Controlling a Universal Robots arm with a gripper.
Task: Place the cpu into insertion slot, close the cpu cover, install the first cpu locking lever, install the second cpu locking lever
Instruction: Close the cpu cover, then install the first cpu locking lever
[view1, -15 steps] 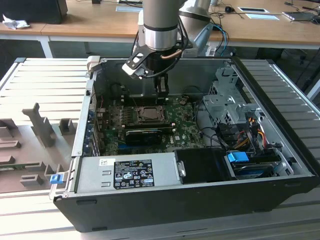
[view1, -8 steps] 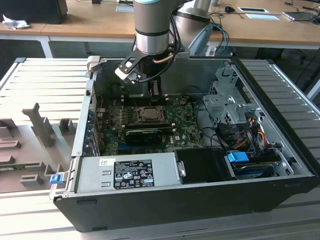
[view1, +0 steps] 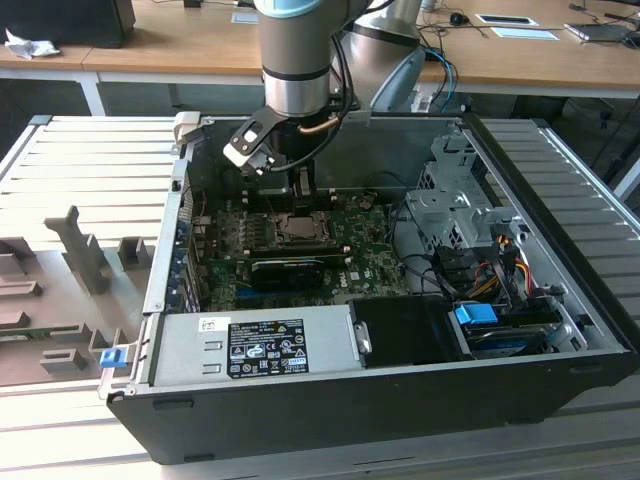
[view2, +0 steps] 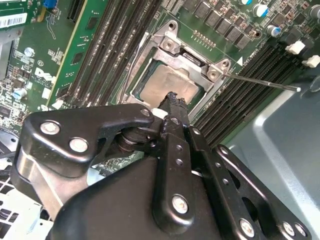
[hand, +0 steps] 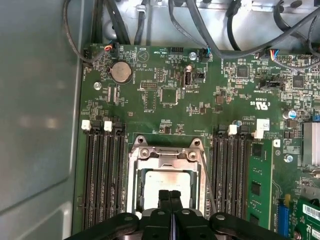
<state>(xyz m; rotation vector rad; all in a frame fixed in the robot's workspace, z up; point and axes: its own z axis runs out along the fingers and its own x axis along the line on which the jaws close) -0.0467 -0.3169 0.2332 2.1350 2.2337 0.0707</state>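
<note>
- Silver-grey chip (hand: 165, 181) is already sitting in the slot (hand: 141, 192), in the middle of the green board (hand: 170, 100).
- Metal cover (hand: 165, 156) looks folded down over it, so those two steps seem done to me.
- One thin lever (view2: 260, 82) sticks out sideways, not latched I'd say; can't tell about the other.
- Gripper (hand: 170, 193) has its fingers pressed together, gripping nothing, tip right over the chip's edge.

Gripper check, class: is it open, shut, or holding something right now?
Gripper: shut, holding nothing, poised over the cpu.
</note>
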